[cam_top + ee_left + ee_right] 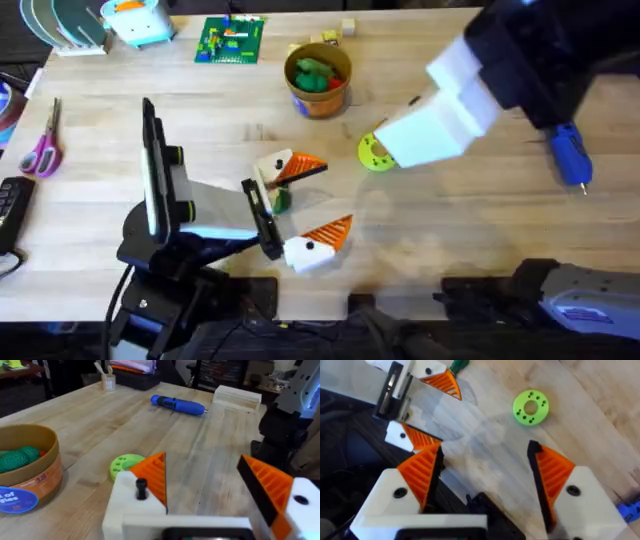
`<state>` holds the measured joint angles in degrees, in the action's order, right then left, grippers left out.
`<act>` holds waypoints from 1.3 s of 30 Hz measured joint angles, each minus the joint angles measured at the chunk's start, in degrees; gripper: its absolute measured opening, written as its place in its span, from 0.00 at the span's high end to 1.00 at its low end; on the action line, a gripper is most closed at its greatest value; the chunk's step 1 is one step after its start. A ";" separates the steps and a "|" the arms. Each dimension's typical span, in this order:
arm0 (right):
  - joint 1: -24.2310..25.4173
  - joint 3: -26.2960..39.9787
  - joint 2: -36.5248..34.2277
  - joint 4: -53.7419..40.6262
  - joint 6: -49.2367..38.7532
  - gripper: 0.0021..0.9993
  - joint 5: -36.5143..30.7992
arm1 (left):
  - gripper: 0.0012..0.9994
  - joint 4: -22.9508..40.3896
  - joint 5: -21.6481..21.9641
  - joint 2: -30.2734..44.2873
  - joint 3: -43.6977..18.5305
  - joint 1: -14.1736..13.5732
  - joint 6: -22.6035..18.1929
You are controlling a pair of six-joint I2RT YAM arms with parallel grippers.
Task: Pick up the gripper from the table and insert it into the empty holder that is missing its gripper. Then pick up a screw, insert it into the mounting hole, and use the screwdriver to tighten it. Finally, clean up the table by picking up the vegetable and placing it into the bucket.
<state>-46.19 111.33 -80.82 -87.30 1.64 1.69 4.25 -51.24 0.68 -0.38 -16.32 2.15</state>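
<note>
Wooden tabletop with both hands spread open above it.
Left hand sits low near the middle, fingers apart and gripping nothing; right hand hangs higher, also apart and unloaded, over a lime disc. Bucket stands beyond, green toys inside; screwdriver lies at the right.

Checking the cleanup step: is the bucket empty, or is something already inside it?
Not empty. The bucket stands upright with green toy pieces inside, along with a bit of red. Whether the task's vegetable is among them, I cannot tell.
</note>
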 joint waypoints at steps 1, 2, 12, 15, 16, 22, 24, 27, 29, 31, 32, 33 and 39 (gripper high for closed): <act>-0.02 0.00 0.45 -0.29 -0.18 0.03 0.00 | 0.12 0.00 0.00 0.01 0.00 0.00 -0.04; -0.02 0.00 1.00 -0.38 -0.38 0.03 0.00 | 0.13 0.00 0.00 0.01 0.00 0.00 -0.04; 0.15 -14.06 14.26 8.37 -2.02 0.02 4.74 | 0.99 0.00 -0.03 0.01 0.00 0.00 -0.43; 0.15 -20.09 18.22 11.78 -1.83 0.02 6.80 | 0.99 0.00 -0.02 0.00 0.00 0.00 -0.44; 0.15 -21.30 19.00 12.17 -1.83 0.02 7.19 | 0.99 0.00 -0.02 0.01 0.00 0.00 -0.44; 0.15 -23.77 20.22 12.61 -1.65 0.02 8.97 | 0.99 0.00 -0.02 0.01 0.00 0.00 -0.44; 0.29 -23.78 20.22 12.71 -1.63 0.02 8.75 | 0.99 0.00 -0.02 0.01 0.00 0.00 -0.44; 2.34 -23.91 20.22 12.92 -1.81 0.02 8.11 | 0.99 0.00 0.00 0.01 0.00 0.00 -0.44; 5.28 -24.43 20.22 13.65 -2.30 0.02 7.71 | 0.99 0.00 -0.02 0.01 0.00 0.00 -0.44; 9.50 -25.44 20.22 14.38 -3.39 0.02 7.44 | 0.99 0.00 -0.02 0.01 0.00 0.00 -0.44; 12.01 -26.13 20.22 14.95 -4.07 0.02 7.50 | 0.99 0.00 -0.02 0.01 0.00 0.00 -0.44; 15.13 -26.98 20.22 15.66 -5.03 0.02 7.79 | 0.99 0.00 -0.02 0.00 0.00 0.00 -0.44; 37.37 -33.14 18.70 19.31 -13.35 0.02 16.59 | 0.99 0.00 -0.02 0.01 0.00 0.00 -0.44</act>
<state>-8.83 78.19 -62.12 -67.98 -11.71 18.29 4.25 -51.27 0.69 -0.38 -16.32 1.72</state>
